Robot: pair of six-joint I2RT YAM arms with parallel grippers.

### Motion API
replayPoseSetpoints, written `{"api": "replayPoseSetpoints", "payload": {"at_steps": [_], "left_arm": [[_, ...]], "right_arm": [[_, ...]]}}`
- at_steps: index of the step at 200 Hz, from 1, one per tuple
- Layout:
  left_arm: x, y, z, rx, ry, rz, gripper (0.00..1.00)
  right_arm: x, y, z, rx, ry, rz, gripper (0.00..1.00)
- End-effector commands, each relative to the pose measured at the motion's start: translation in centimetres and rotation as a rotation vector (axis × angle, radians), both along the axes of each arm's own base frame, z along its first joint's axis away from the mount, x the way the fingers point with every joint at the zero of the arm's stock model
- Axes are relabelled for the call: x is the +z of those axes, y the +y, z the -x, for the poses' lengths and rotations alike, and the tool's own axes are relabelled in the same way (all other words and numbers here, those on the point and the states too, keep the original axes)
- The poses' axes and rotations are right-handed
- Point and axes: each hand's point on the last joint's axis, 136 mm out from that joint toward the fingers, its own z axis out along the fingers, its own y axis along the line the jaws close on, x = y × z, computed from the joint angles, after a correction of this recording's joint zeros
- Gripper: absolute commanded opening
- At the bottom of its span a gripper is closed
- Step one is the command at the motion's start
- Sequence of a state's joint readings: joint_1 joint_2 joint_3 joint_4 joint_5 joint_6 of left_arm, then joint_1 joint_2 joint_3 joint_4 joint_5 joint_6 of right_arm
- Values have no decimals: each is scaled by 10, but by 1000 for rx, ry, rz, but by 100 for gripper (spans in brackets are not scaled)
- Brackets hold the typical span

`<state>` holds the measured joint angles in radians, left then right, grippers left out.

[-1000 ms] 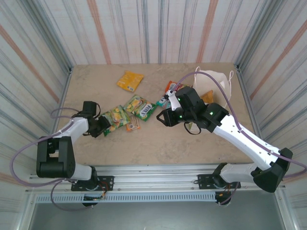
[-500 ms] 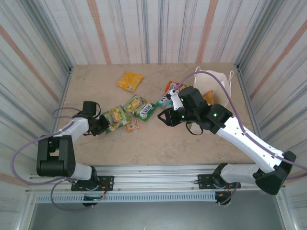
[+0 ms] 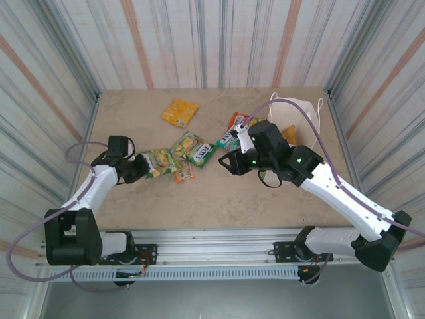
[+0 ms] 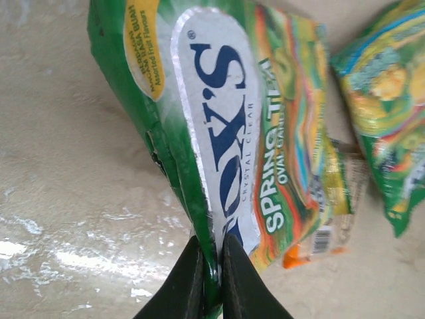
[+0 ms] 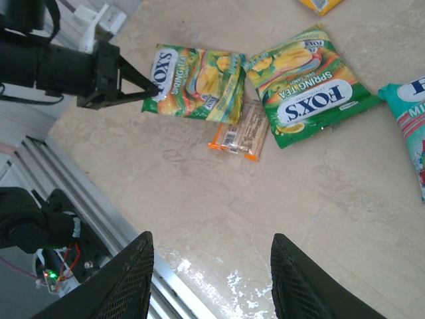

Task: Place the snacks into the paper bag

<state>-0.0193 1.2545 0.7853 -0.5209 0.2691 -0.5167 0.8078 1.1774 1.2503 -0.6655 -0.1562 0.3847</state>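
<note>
1. The left gripper pinched the near edge of a green Fox's packet at the left side of the table, well apart from the paper bag at the far right.
2. The right gripper hovered mid-table, jaws spread, holding nothing.
3. The step appeared to be the pick-up; next, the packet likely needed lifting and carrying across to the bag's mouth.
</note>
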Motion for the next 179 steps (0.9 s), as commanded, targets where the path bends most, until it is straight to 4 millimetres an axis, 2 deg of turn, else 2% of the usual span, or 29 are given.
{"api": "replayPoseSetpoints", "payload": {"at_steps": [1, 60, 119, 148, 179], "left_arm": [[34, -20, -1, -170, -99, 37, 0], [83, -49, 7, -475, -268, -14, 0], [140, -99, 26, -858, -523, -121, 0], [155, -125, 46, -1077, -654, -190, 0], [165, -144, 65, -1265, -779, -269, 0]], "right_arm": [[6, -2, 4, 8, -31, -12, 49], [8, -7, 5, -4, -56, -18, 48], [12, -10, 6, 18, -121, -29, 50], [14, -12, 7, 38, -158, -16, 50], [13, -14, 9, 77, -217, -2, 51]]}}
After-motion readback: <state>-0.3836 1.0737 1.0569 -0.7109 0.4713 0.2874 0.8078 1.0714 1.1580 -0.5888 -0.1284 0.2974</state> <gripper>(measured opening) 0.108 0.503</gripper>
